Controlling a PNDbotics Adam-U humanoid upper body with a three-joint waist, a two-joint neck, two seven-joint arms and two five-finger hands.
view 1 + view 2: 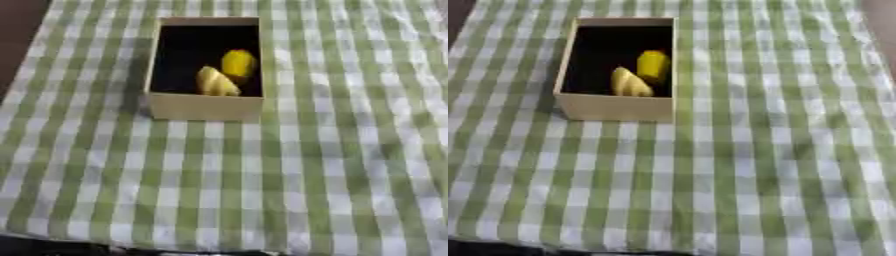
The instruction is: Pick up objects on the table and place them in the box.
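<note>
- The left eye view shows a dark strip of bare surface along the upper left edge, beside the cloth; in the right eye view that strip shrinks to a sliver at the top left corner, and a brownish strip shows past the cloth at the upper right instead.
- Neither robot hand shows in either view, so whether their fingers are apart or together cannot be told.
- The box, pale tan outside and dark inside, stands open-topped on the green-and-white checked cloth, towards the far left of the cloth's middle.
- Two yellow objects lie inside the box, in its near right part: a brighter yellow one further back, and a paler yellow one just in front of it, close to the near wall. Whether the two touch cannot be told.
- The left half of the box floor looks dark and bare.
- The cloth spreads wide and flat in front of the box and to its right.
- A dark band runs along the cloth's near edge at the bottom left.
</note>
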